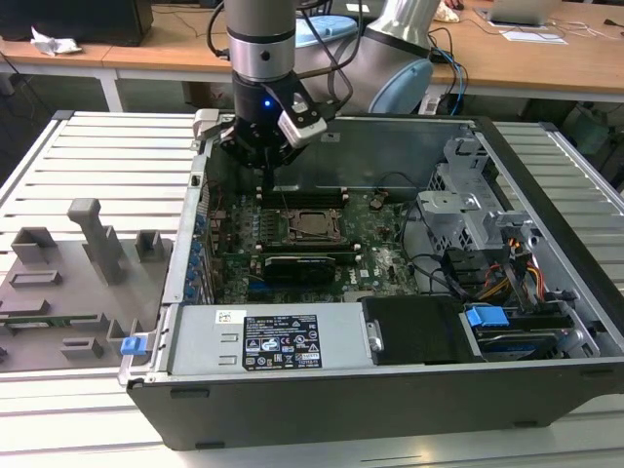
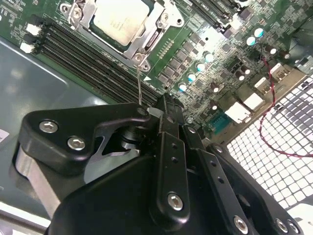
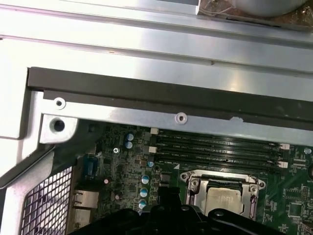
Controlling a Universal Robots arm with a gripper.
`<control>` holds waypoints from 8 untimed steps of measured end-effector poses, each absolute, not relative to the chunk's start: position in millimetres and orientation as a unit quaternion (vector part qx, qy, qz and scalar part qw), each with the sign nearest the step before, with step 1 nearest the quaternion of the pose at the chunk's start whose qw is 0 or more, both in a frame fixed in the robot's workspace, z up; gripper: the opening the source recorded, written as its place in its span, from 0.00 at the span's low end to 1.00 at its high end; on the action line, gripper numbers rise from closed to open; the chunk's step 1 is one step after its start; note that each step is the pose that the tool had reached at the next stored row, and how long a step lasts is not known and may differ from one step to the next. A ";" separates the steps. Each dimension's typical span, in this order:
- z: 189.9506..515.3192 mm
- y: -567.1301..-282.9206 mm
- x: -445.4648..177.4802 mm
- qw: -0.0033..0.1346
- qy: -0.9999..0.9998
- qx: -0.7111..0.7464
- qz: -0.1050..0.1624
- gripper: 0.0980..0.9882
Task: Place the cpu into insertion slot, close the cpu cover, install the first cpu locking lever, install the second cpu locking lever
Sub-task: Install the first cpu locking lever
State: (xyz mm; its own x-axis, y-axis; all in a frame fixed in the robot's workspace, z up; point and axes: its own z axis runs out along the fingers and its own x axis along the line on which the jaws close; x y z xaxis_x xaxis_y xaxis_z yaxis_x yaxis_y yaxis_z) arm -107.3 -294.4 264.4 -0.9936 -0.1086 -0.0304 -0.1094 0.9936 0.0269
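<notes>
So, the count: one arm, one gripper (image 1: 264, 168), one cpu (image 1: 314, 224), one cpu cover (image 2: 146, 41), and one locking lever (image 2: 139, 83) that I can make out.

The open computer case (image 1: 322, 400) lies on a slatted metal table (image 1: 107, 166) and holds a green circuit board (image 1: 380, 253). The insertion slot (image 3: 191, 182) sits on that board. The cpu, a flat square with a pale, dull silver top, lies inside the insertion slot. The cpu cover, a thin metal frame with a square window, lies flat over the slot's rim, with the chip showing through the window.

Four long black memory slots (image 3: 215, 147) run side by side just beside the insertion slot, on its side nearer the case wall.

In the second wrist view the locking lever is a thin, straight wire. It rises from a corner of the insertion slot to the tips of the gripper (image 2: 152, 108). The black fingers (image 2: 132, 111) look pressed together on the wire's upper end. In the exterior view the gripper hangs above the board near the insertion slot, toward the exterior view's left.

A white perforated grille (image 2: 283, 137) stands well apart from the insertion slot, past rows of round capacitors.
</notes>
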 end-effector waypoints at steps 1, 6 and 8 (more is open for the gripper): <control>264.1 -294.3 -107.1 0.014 0.998 -0.055 0.014 0.01; 263.3 -292.7 -101.8 0.014 0.998 -0.055 0.014 0.01; 263.2 -292.7 -98.7 0.014 0.998 -0.055 0.014 0.01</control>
